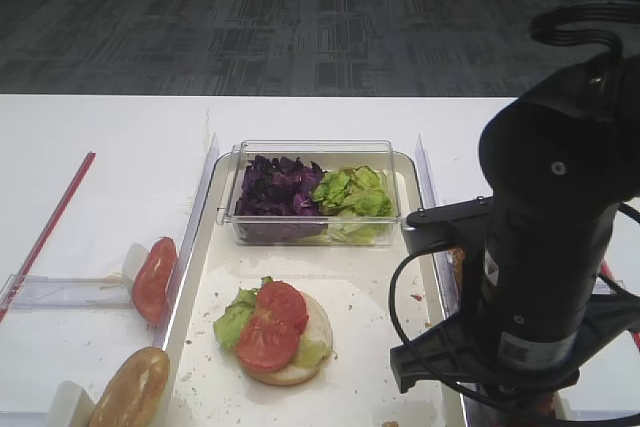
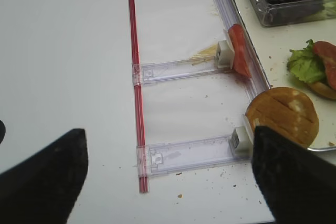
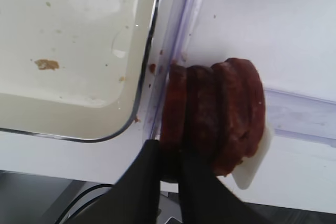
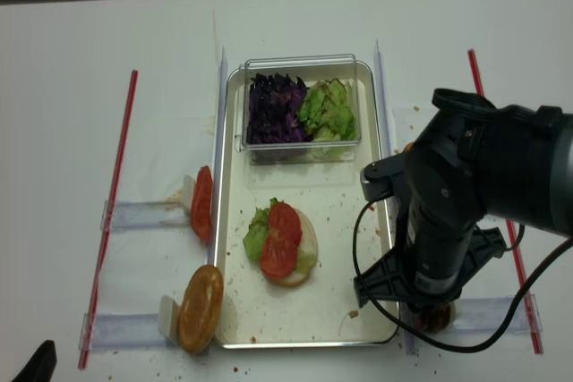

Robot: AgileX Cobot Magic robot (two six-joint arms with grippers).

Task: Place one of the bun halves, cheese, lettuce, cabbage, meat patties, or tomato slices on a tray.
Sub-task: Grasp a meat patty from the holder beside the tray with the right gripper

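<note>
Exterior high: tray (image 1: 200, 277), cream floor, silvery rim, carries a bun half (image 1: 300, 352) topped with lettuce (image 1: 232, 321) and two glossy tomato slices (image 1: 272, 325). The right arm hides its own gripper.

Right wrist: right gripper (image 3: 169, 167) is pinched closed on the outermost of the meat patties (image 3: 212, 114), mottled dark discs standing on edge in a clear rack beside the tray's corner. Step in hand: lifting a patty. Next, likely a clean lift free (neighbours may cling), then across onto the bun.

Left wrist: left gripper (image 2: 168, 174) idle, fingers spread wide
</note>
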